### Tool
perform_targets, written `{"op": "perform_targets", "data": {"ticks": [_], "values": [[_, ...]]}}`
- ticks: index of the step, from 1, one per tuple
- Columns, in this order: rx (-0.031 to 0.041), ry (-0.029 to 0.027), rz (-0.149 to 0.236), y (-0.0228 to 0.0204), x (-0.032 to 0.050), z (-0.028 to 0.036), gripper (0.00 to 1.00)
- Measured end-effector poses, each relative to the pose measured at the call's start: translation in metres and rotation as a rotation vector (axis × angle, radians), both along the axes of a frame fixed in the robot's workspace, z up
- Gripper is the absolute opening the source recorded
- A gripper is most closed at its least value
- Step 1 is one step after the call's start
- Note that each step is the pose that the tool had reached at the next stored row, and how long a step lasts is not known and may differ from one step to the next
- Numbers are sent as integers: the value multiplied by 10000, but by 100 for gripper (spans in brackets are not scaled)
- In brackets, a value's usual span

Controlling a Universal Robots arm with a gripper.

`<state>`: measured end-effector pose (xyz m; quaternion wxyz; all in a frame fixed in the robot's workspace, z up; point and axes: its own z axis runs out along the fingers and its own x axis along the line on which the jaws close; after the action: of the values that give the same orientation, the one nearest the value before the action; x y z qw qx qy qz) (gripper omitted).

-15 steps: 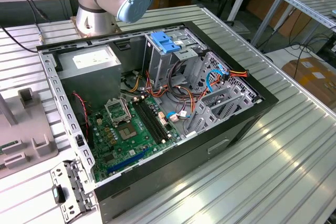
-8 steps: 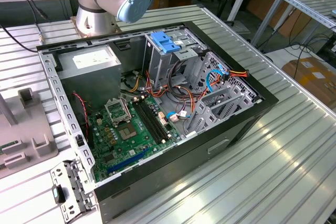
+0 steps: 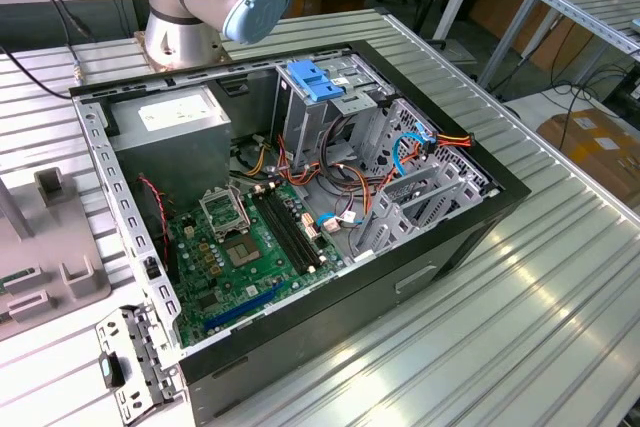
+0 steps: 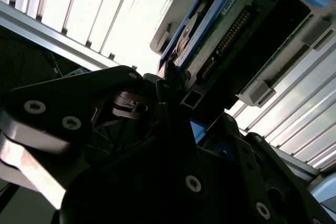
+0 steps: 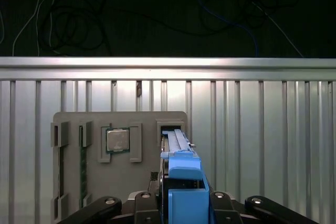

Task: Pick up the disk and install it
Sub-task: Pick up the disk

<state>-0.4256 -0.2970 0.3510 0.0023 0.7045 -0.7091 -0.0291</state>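
In both wrist views my gripper is shut on the disk. The disk is a drive in a blue plastic carrier frame, seen edge-on between the black fingers. It hangs over the empty slot of a grey fixture plate on the ribbed table. The second wrist view shows the disk from close by, with its green circuit board and connector pins inside the blue frame, and the gripper clamping its near end.
An open computer case lies on the ribbed metal table, with a motherboard, a grey power supply and a drive cage topped by a light-blue bracket. The fixture plate holds a processor and a memory stick. The arm's base stands behind the case.
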Motion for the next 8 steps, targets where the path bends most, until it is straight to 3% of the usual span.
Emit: {"op": "perform_targets", "data": {"ticks": [8], "values": [[0, -1, 0, 0, 0, 35, 37]]}}
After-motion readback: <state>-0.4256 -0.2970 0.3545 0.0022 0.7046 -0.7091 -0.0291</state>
